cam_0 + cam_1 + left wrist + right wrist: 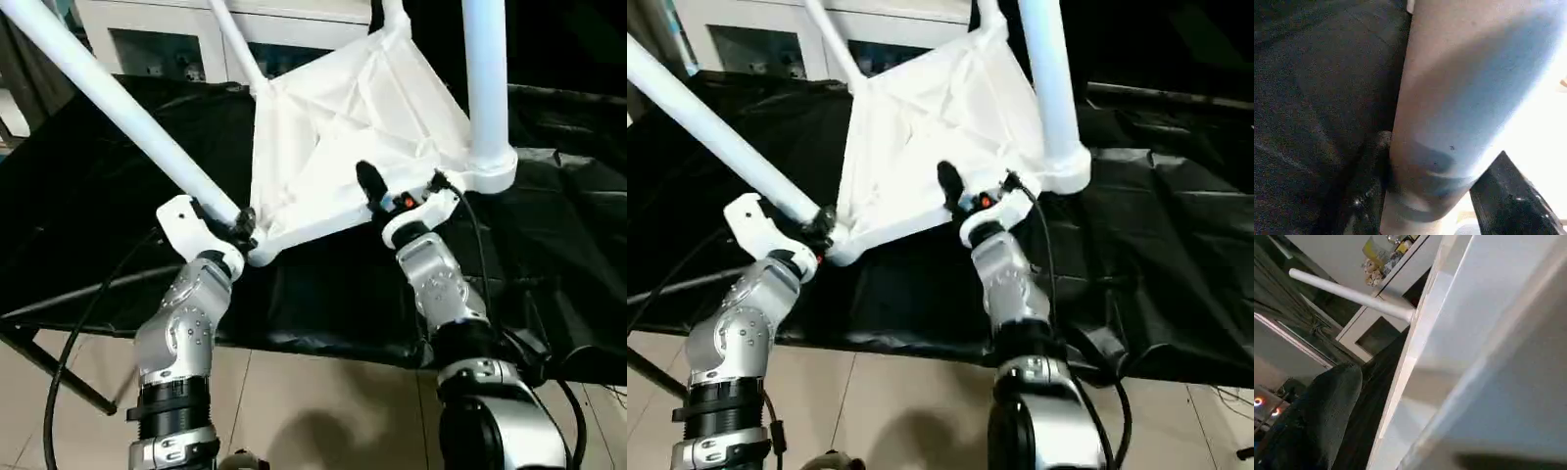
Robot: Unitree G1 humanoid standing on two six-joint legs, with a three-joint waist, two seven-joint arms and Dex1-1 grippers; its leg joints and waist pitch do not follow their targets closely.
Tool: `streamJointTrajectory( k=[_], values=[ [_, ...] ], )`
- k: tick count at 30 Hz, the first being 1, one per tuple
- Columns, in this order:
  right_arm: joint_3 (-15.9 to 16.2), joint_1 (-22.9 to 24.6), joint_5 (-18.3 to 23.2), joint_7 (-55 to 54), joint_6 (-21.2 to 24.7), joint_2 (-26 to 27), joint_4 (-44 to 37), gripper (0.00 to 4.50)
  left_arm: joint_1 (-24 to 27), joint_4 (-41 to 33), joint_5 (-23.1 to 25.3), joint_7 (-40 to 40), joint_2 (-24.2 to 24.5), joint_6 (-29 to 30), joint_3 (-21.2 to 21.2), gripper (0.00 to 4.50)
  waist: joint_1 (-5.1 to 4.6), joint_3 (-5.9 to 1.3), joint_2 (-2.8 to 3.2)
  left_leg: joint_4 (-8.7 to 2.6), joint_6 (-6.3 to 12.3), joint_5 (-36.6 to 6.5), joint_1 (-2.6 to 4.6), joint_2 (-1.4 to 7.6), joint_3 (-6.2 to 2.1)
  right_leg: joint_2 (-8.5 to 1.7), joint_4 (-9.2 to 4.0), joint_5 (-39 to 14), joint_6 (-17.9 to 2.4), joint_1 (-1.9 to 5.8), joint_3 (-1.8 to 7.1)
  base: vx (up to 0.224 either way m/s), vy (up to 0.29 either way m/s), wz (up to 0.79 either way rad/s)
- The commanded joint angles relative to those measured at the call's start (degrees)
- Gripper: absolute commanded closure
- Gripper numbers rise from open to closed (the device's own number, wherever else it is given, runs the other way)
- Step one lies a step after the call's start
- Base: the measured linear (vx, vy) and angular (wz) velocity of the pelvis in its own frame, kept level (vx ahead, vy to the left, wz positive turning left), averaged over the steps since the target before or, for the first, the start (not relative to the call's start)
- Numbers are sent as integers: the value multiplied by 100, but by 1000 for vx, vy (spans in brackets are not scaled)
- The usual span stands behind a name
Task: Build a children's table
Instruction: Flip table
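Observation:
The white children's table lies upside down and tilted on a black cloth, with the ribbed underside of its top [343,127] facing me. Long round legs rise from its corner sockets: one slants up to the left [108,98] and one stands upright on the right [485,78]. My left gripper [240,223] is shut on the base of the slanting leg [1459,98] at the near left corner socket, with a black finger [1513,200] on each side. At the top's near edge my right gripper [392,201] stands open, one finger [370,184] over the rim [1415,342].
A black cloth [98,196] covers the work surface, whose front edge runs just below my grippers. Beyond that edge is tiled floor [313,392]. At the back stands a white cabinet with glass doors [167,29]. Cables hang beside both forearms.

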Motion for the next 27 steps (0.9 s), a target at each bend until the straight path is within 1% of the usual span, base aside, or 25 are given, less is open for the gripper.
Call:
streamJointTrajectory(
  k=[1, 2, 3, 4, 6, 7, 9, 10, 11, 14, 17, 18, 20, 21, 22, 23, 25, 26, 27],
  values=[
    [-48, -152, 33, 59, 54, 0, 140, 47, 99, 81, -359, -200, -214, 154, -135, 236, -14, -378, -71, -375, 401, -196, 182, 416, -159, -340, -264, 590, -1315, 196, 185, 0, 0, 0],
    [-67, -179, 28, 83, 44, -6, 206, 47, 99, 79, -354, -206, -212, 156, -144, 236, -12, -380, -64, -373, 411, -177, 184, 417, -159, -340, -261, 612, -1320, 194, 184, 0, 0, 0],
    [-80, -197, 13, 98, 25, -14, 259, 56, 99, 79, -351, -209, -212, 158, -148, 236, -14, -378, -66, -372, 428, -151, 181, 415, -156, -338, -262, 636, -1333, 193, 183, 0, 0, 0],
    [-107, -210, 6, 93, 16, -22, 312, 75, 97, 80, -346, -214, -210, 163, -157, 236, -20, -378, -61, -373, 429, -163, 181, 416, -155, -338, -260, 618, -1347, 193, 182, 0, 0, 0],
    [-125, -221, 9, 100, -10, -35, 338, 84, 93, 76, -334, -226, -207, 180, -171, 236, -27, -378, -64, -374, 420, -197, 185, 416, -155, -337, -265, 554, -1350, 195, 181, 0, 0, 0],
    [-160, -241, 38, 100, -11, -51, 362, 96, 90, 74, -317, -240, -203, 194, -191, 236, -28, -381, -57, -368, 423, -177, 185, 416, -156, -337, -260, 578, -1359, 194, 182, 0, 0, 0],
    [-198, -261, 72, 100, -18, -60, 378, 116, 87, 72, -307, -250, -200, 205, -203, 236, -32, -381, -61, -366, 432, -164, 183, 414, -153, -336, -260, 597, -1374, 196, 181, 0, 0, 0],
    [-223, -274, 95, 100, -23, -64, 389, 116, 85, 70, -301, -257, -197, 212, -208, 236, -32, -385, -57, -361, 444, -132, 182, 414, -152, -338, -254, 642, -1379, 198, 182, 0, 0, 0],
    [-246, -294, 107, 103, -21, -72, 413, 124, 84, 68, -298, -262, -191, 221, -208, 236, -31, -387, -50, -358, 454, -126, 186, 413, -151, -335, -255, 662, -1391, 194, 181, 0, 0, 0],
    [-281, -329, 74, 108, -32, -90, 469, 152, 71, 84, -292, -260, -175, 236, -207, 236, -29, -391, -54, -353, 473, -94, 184, 414, -152, -333, -248, 699, -1422, 198, 177, 0, 0, 0],
    [-316, -348, 73, 102, -59, -93, 502, 166, 53, 107, -287, -258, -163, 234, -201, 236, -23, -391, -46, -352, 479, -95, 186, 415, -153, -337, -246, 688, -1432, 200, 177, 0, 0, 0],
    [-327, -353, 74, 94, -72, -95, 508, 191, 49, 115, -283, -257, -159, 234, -200, 236, -24, -393, -48, -351, 481, -81, 190, 417, -153, -332, -245, 703, -1434, 197, 176, 0, 0, 0],
    [-350, -376, 72, 86, -97, -103, 528, 199, 33, 134, -252, -250, -128, 253, -214, 236, -23, -396, -39, -347, 494, -50, 184, 413, -155, -334, -239, 743, -1446, 202, 174, 0, 0, 0],
    [-364, -389, 64, 74, -109, -109, 537, 205, 27, 136, -215, -241, -97, 282, -236, 201, -23, -396, -43, -347, 493, -60, 187, 414, -153, -334, -242, 731, -1447, 199, 173, 0, 0, 0],
    [-367, -394, 62, 73, -115, -113, 538, 210, 26, 138, -228, -252, -100, 280, -230, 180, -27, -396, -45, -346, 490, -73, 186, 413, -152, -332, -241, 716, -1456, 199, 174, 0, 0, 0],
    [-373, -403, 58, 70, -127, -121, 541, 228, 22, 142, -256, -276, -107, 275, -215, 166, -23, -394, -36, -349, 483, -85, 190, 415, -154, -334, -243, 701, -1457, 199, 174, 0, 0, 0],
    [-396, -426, 42, 52, -165, -147, 552, 232, 25, 128, -339, -330, -114, 295, -171, 158, -9, -406, -33, -339, 459, -40, 203, 412, -146, -329, -230, 754, -1491, 193, 172, 0, 0, 0],
    [-413, -438, 27, 40, -195, -170, 553, 235, 26, 125, -376, -347, -104, 305, -137, 141, -11, -414, -23, -329, 482, 33, 192, 410, -152, -316, -215, 874, -1496, 195, 169, 0, 0, 0],
    [-440, -450, 0, 16, -238, -213, 543, 235, 28, 128, -405, -365, -68, 320, -93, 141, -4, -420, -28, -321, 497, 77, 194, 409, -149, -319, -209, 950, -1501, 195, 167, 0, 0, 0]
  ],
)
